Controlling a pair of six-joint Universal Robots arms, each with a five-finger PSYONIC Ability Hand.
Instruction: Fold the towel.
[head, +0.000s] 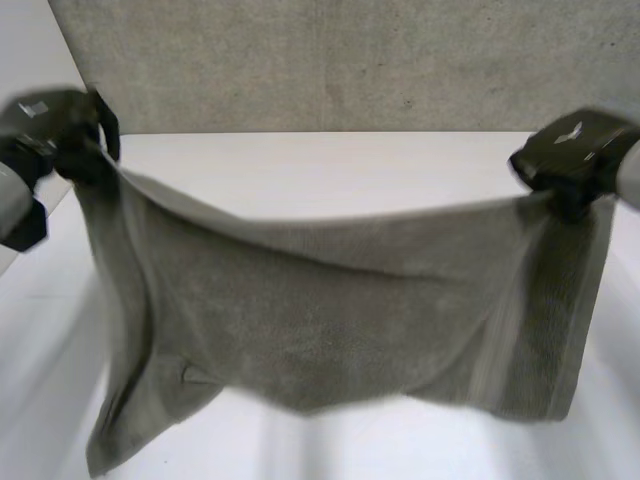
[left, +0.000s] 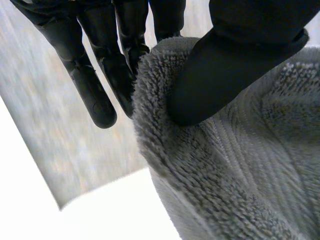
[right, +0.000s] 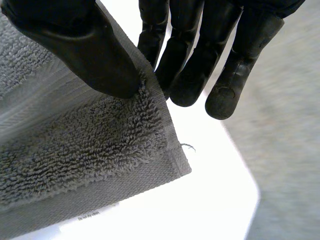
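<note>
Above the white table (head: 300, 165): grey towel (head: 330, 310) lifted, long axis level and crosswise, middle sagging, lower edge hanging toward the table. Pinched thumb-to-fingers at one top corner by left hand (head: 72, 140), at the other by right hand (head: 575, 160). Probably mid spread-out; next, laying it flat on the table, corners level.

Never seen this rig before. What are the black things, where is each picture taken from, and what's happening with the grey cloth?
It is a two-armed robot with black mechanical hands. The head view looks down from between the arms: the left hand and right hand each hold an upper corner of a grey towel, which sags between them over the white table. The other two pictures come from wrist cameras; each shows that hand's thumb pinching the towel against its fingers.
</note>
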